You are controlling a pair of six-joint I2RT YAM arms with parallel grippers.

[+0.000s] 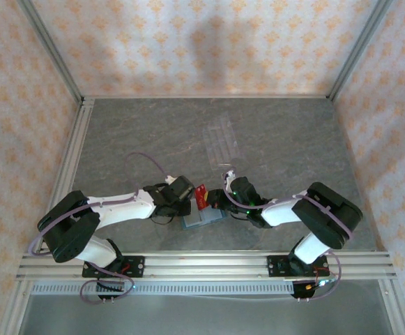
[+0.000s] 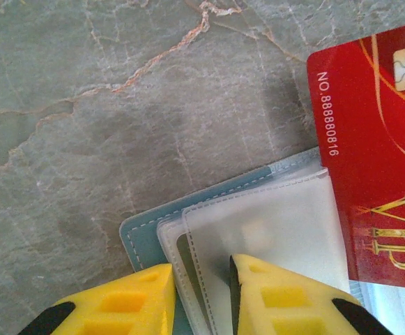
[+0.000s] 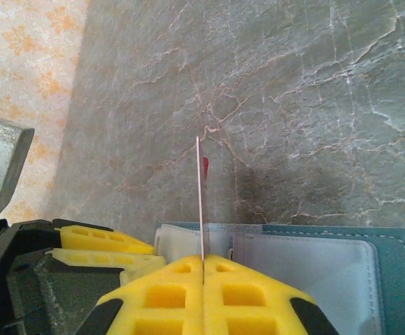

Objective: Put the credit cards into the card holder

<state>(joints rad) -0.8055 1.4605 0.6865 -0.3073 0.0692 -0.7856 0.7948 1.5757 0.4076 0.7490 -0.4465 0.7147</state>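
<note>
The card holder (image 1: 203, 219) lies open on the table (image 1: 293, 139) between the left gripper (image 1: 189, 205) and the right gripper (image 1: 218, 200). A card (image 1: 202, 196) stands edgewise above it, and a rack (image 1: 221, 139) lies farther back.

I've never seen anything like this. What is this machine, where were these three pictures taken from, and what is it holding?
These are two robot arms bolted to a grey table. One picture looks down from above; the other two come from a camera on each wrist. The right gripper pinches a red card at the open teal card holder. The left gripper straddles the holder's clear sleeves. A clear plastic rack lies farther back.
</note>
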